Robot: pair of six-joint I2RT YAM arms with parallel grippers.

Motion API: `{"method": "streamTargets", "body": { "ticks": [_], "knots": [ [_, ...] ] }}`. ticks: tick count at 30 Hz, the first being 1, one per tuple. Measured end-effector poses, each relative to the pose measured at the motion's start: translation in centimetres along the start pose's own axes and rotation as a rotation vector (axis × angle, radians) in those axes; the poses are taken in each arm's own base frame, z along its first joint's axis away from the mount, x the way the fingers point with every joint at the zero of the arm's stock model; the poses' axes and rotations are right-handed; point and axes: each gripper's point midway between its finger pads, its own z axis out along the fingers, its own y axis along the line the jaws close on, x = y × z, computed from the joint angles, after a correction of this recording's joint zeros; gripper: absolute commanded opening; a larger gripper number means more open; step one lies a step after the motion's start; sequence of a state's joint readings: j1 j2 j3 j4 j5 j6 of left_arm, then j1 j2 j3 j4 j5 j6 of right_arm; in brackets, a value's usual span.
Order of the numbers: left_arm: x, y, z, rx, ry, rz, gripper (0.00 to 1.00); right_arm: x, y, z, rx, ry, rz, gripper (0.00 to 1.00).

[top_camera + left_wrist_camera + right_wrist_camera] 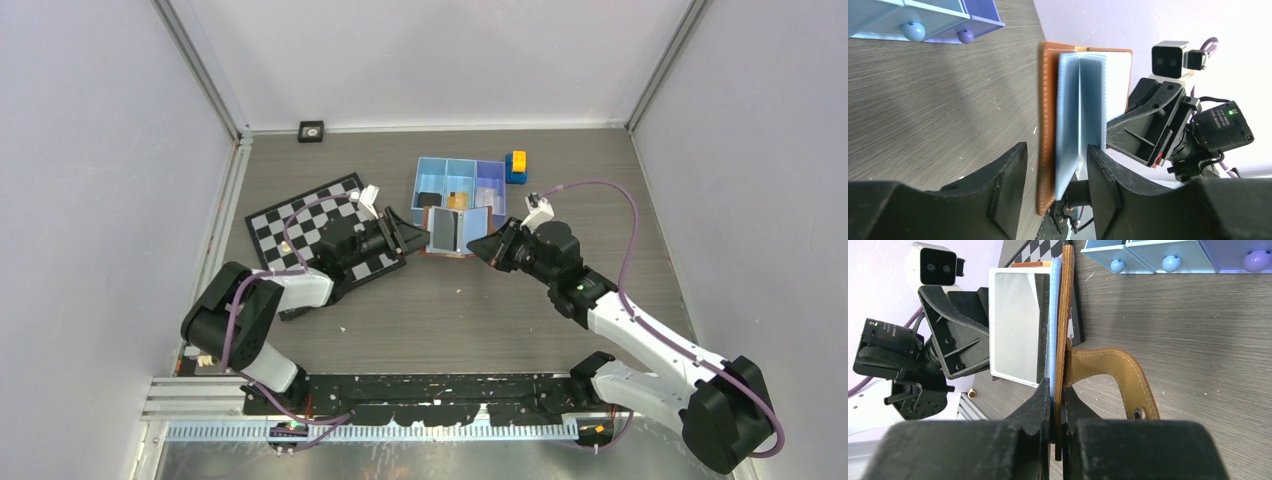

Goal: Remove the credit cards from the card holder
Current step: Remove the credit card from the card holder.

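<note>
The brown card holder [455, 232] is held open in the air between my two grippers. My right gripper [1057, 395] is shut on its brown cover [1066, 315] together with a pale blue sleeve, and the snap strap [1128, 377] curls off to the side. My left gripper [1055, 165] is open, its fingers on either side of the holder's other end [1048, 125] and its blue sleeves [1080, 110]. Small objects lie in the tray: a dark one [430, 199], a tan one [457, 200] and pale, clear ones [488, 195]. I cannot tell whether the holder's grey-silver panel [1015, 335] has a card in it.
The blue three-compartment tray [446, 163] sits just behind the holder, with a yellow-and-blue block [516, 166] at its right end. A checkerboard mat [300, 225] lies under my left arm. A small black square object [311, 131] rests at the back wall.
</note>
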State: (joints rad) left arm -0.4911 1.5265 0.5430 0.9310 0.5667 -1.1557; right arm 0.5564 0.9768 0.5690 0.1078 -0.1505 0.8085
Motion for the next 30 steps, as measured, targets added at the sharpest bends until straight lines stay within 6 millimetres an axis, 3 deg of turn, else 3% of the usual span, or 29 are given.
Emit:
{"method": "streamTargets", "body": {
  "ticks": [3,11,23,30],
  "knots": [
    [-0.2,-0.2,0.2,0.035,-0.013,-0.024,0.57,0.1,0.0,0.0,0.001,0.002,0.000,0.02],
    [-0.5,1.1,0.1,0.073,-0.036,-0.125,0.56,0.2,0.2,0.0,-0.010,0.013,-0.001,0.02],
    [-1.8,-0.6,-1.0,0.125,-0.082,-0.100,0.61,0.4,0.3,0.0,-0.017,0.022,-0.001,0.02],
    [-1.9,-0.7,-1.3,0.131,-0.091,-0.099,0.63,0.5,0.4,0.0,-0.023,0.027,-0.001,0.02]
  ]
}}
